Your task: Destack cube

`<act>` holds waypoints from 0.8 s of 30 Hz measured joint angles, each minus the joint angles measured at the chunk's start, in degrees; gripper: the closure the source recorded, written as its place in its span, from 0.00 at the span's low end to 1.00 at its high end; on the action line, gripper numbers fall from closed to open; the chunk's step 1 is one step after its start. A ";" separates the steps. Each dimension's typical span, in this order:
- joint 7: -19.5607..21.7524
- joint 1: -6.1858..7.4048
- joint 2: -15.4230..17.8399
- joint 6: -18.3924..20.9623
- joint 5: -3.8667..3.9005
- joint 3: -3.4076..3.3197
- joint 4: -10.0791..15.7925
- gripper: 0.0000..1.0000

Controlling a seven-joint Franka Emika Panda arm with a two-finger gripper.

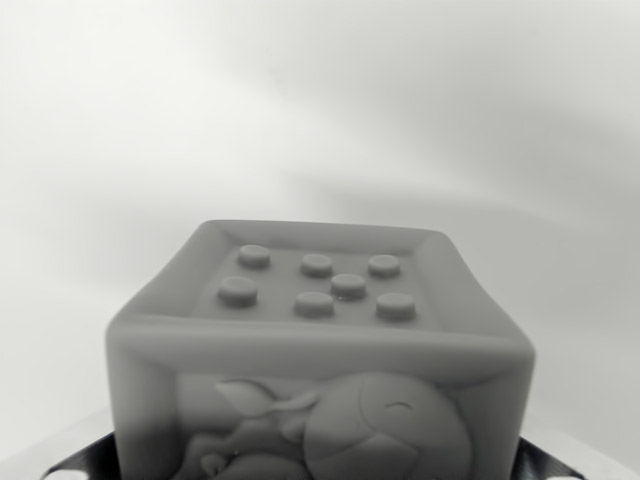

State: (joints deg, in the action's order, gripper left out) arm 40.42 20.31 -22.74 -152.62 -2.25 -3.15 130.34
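A grey, monochrome wrist view, filled in its lower half by one soft-looking cube (320,350). The cube sits centred and very close to the camera. Its top face is a shallow recessed panel with seven raised round studs. Its near side face carries a moulded relief that looks like a round cartoon animal with a leaf or tail shape beside it. Behind and around it there is only a pale, blurred background.

At the bottom corners of the view, dark and light edges peek out on either side of the cube (possibly the gripper (320,470) fingers, or a surface beneath). They are too cropped to identify, so whether the gripper is spread or clamped cannot be told. Nor can it be seen whether another cube lies underneath.

Judging from the task, this is likely the top cube being grasped or lifted. To do it well, the jaws should straddle two opposite flat sides, squeeze firmly but gently, and rise straight up without tilting.
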 joint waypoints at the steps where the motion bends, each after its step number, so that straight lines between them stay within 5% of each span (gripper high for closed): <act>1: -0.02 0.00 -0.43 -0.42 -0.06 0.02 -0.06 1.00; 24: -0.33 -0.52 -7.87 -6.11 -0.58 0.72 -1.82 1.00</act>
State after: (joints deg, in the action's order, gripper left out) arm 40.09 19.79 -30.60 -158.72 -2.83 -2.42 128.53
